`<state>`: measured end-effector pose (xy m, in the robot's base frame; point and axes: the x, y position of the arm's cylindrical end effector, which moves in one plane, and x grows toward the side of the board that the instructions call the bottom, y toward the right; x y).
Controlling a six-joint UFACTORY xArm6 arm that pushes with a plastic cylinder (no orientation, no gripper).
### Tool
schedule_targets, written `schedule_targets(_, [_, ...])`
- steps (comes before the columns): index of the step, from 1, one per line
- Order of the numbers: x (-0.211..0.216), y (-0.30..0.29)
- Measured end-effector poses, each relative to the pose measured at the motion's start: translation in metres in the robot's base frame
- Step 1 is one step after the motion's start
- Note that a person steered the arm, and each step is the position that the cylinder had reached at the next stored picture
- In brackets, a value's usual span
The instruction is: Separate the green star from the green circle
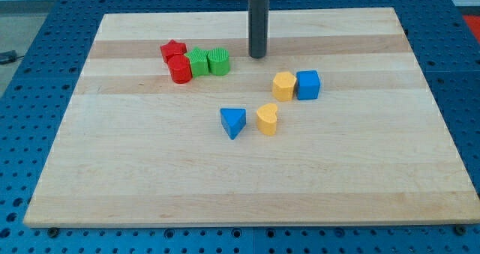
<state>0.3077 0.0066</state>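
The green star (pixel 198 62) and the green circle (pixel 219 61) sit side by side and touching in the upper left part of the wooden board (pixel 240 186). The star is on the left, the circle on the right. My tip (pixel 257 56) is on the board to the right of the green circle, a short gap away and level with its far edge.
A red star (pixel 172 50) and a red cylinder (pixel 180 70) touch the green star's left side. A yellow hexagon (pixel 283 85) and a blue cube (pixel 308 85) sit right of centre. A blue triangle (pixel 233 122) and a yellow heart (pixel 267 119) lie near the middle.
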Motion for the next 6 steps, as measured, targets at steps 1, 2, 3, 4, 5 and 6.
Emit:
schedule_targets(1, [-0.002,-0.039])
schedule_targets(2, [-0.002,-0.070])
schedule_targets(3, [0.011,-0.076])
schedule_targets(4, [0.035,-0.076])
schedule_targets(5, [0.045,-0.082])
schedule_targets(6, [0.057,-0.089])
